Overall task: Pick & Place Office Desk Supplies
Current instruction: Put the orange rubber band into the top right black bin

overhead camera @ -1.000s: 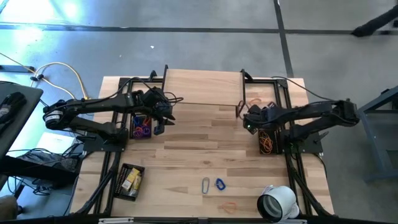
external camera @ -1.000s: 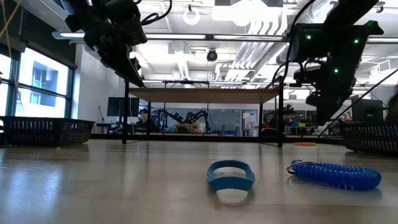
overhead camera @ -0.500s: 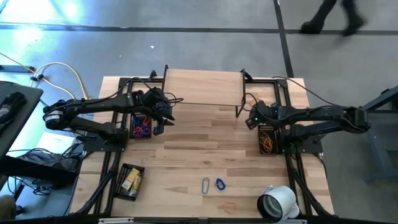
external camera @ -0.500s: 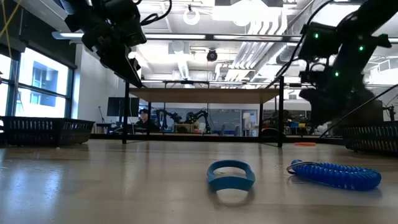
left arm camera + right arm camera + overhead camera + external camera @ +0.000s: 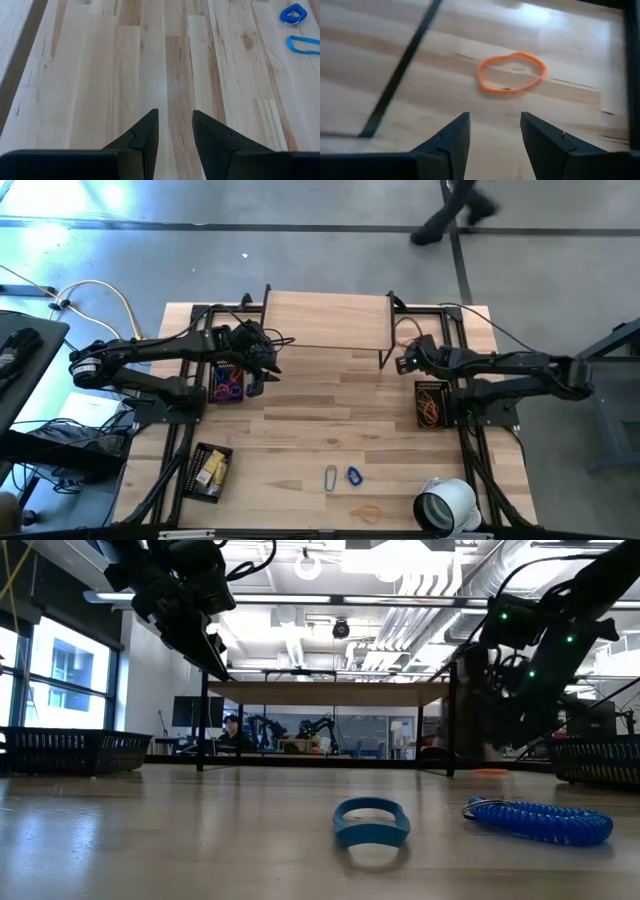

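- Two empty grippers: right gripper (image 5: 492, 131) parted, aimed at orange rubber band (image 5: 511, 71) lying on table (image 5: 380, 40) just ahead.
- Approach step, apparently; next: lower, straddle band edge, close.
- Left gripper (image 5: 175, 131) narrowly parted, hovering mid-table.
- Blue loop (image 5: 353, 476), silver clip (image 5: 331, 478) close together, near front edge.

Wooden table (image 5: 320, 400) bears baskets (image 5: 210, 471), tape roll (image 5: 445, 506), bands (image 5: 511, 72).

Black mesh baskets (image 5: 211, 472) along the wooden table (image 5: 320, 410), white tape roll (image 5: 446, 507), perhaps a passer-by (image 5: 455, 210).
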Robot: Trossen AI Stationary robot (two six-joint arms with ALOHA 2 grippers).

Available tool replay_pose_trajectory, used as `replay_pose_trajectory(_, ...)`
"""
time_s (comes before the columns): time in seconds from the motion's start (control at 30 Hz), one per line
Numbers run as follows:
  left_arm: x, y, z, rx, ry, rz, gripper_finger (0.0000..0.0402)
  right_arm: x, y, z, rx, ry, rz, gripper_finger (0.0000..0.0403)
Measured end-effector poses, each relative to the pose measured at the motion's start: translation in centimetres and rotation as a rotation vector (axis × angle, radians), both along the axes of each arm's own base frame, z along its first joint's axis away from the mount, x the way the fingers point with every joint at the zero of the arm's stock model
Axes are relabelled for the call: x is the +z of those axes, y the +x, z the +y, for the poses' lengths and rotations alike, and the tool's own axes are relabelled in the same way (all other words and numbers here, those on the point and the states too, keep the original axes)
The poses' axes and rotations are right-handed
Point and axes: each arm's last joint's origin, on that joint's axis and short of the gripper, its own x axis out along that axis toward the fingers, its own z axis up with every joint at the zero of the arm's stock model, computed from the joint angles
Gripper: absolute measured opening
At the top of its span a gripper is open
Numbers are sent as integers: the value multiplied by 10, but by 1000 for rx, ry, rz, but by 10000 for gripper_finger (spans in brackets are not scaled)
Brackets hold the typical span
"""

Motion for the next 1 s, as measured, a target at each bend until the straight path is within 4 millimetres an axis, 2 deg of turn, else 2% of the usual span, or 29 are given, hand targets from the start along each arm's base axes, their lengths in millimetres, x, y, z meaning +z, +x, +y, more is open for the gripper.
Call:
replay_pose_trajectory(0.27,0,0,0,-1,1,0,115,0,-7,-12,-139,3,-50,164)
replay_pose_trajectory(0.6,0,0,0,-1,1,0,115,1,-11,-23,-222,8,-114,164)
replay_pose_trajectory(0.77,0,0,0,-2,2,0,115,-12,-9,-20,-215,-42,-207,164)
replay_pose_trajectory(1.0,0,0,0,-2,2,0,115,-22,-12,-22,-303,-104,-152,164)
